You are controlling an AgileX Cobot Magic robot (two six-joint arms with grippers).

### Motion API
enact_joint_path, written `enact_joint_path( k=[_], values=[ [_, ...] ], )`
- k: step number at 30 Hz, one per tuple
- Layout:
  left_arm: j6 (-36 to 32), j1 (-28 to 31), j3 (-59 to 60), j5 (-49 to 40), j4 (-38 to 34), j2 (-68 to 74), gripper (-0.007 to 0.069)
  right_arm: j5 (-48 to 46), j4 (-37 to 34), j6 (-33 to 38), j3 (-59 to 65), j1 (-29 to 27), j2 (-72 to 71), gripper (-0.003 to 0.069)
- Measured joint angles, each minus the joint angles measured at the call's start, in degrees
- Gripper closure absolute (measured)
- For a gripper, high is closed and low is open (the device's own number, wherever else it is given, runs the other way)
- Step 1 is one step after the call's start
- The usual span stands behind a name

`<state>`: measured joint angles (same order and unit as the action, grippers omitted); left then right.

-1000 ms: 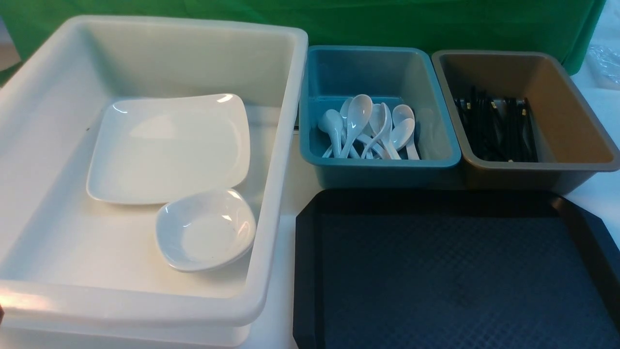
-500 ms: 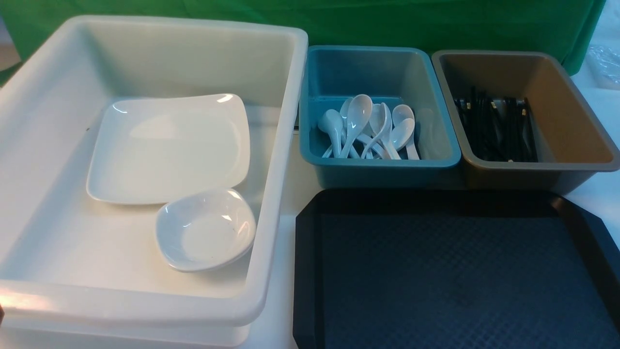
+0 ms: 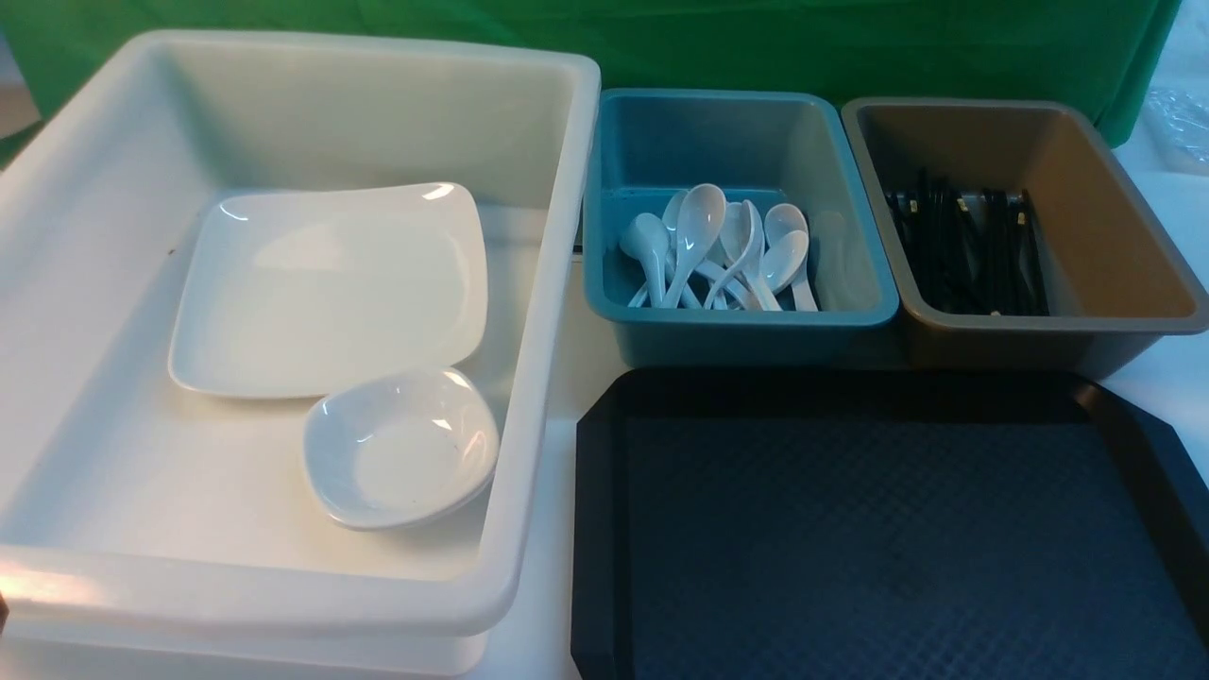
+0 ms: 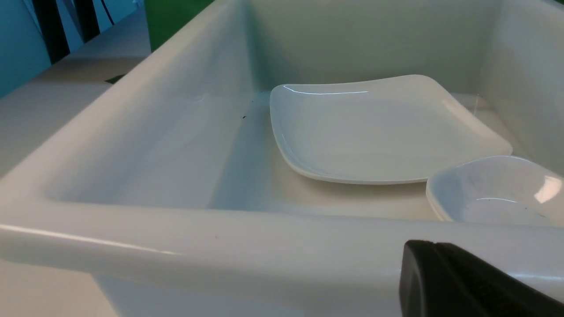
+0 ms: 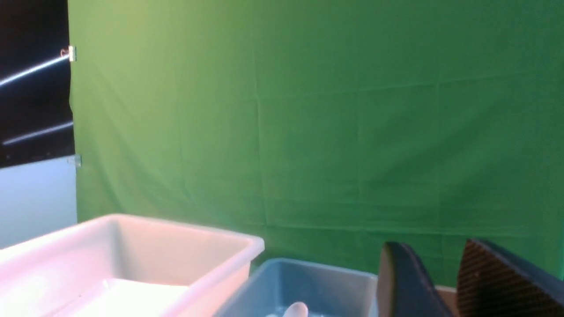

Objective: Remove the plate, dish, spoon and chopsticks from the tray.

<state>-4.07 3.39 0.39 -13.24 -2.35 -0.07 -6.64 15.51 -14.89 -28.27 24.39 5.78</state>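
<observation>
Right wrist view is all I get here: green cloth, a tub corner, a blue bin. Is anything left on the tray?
Observer: No. In the front view, the part of the tray that shows is bare waffle floor.
Operator: Where is the plate?
Observer: The plate lies flat in the white tub, with a small dish at its near corner.
Operator: And the chopsticks?
Observer: Black chopsticks lie in the brown bin behind the tray.

- white table (image 3: 553,642)
- white tub (image 3: 283,604), left
- black tray (image 3: 595,529), right front
- blue bin (image 3: 746,335) and tan bin (image 3: 1039,345) behind the tray
</observation>
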Motion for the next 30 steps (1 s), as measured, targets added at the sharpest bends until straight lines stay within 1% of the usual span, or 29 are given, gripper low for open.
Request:
enact_joint_path(
  k=[2,4,6,9,13,15,17,20,25,27,30],
  values=[
    [0.00,0.00,0.00,0.00,0.02,0.00,0.0621,-0.39,-3.51,3.74,0.68,0.00,0.00,0.0423],
    [-0.01,0.00,0.00,0.00,0.07,0.00,0.0621,-0.60,-8.91,9.11,1.08,0.00,0.00,0.0423],
    [-0.01,0.00,0.00,0.00,0.07,0.00,0.0621,-0.85,-11.92,12.84,1.19,0.00,0.00,0.0423],
    [-0.01,0.00,0.00,0.00,0.14,0.00,0.0621,-1.02,-13.74,14.56,1.19,0.00,0.00,0.0421],
    [-0.01,0.00,0.00,0.00,0.20,0.00,0.0621,-1.45,-14.25,14.89,1.26,0.00,0.00,0.0421],
    [-0.01,0.00,0.00,0.00,0.20,0.00,0.0621,-1.73,-14.37,16.25,2.51,-0.82,-0.80,0.0421],
    [-0.06,0.00,0.00,0.00,0.20,0.00,0.0621,-2.46,-14.37,16.84,3.82,-3.04,-1.44,0.0421],
    [-0.06,0.00,0.00,0.00,0.20,0.00,0.0621,-3.71,-14.38,17.55,7.23,-8.73,-1.92,0.0421],
    [-0.06,0.01,0.00,0.00,0.20,0.00,0.0621,-4.15,-14.38,21.03,18.14,-20.26,-2.55,0.0421],
    [-0.06,0.01,0.00,0.00,0.20,0.00,0.0621,-4.36,-14.38,21.44,23.43,-23.45,-4.01,0.0421],
    [-0.06,0.01,0.00,0.03,0.20,0.00,0.0621,-6.46,-14.49,21.58,27.95,-25.87,-5.38,0.0421]
  ],
)
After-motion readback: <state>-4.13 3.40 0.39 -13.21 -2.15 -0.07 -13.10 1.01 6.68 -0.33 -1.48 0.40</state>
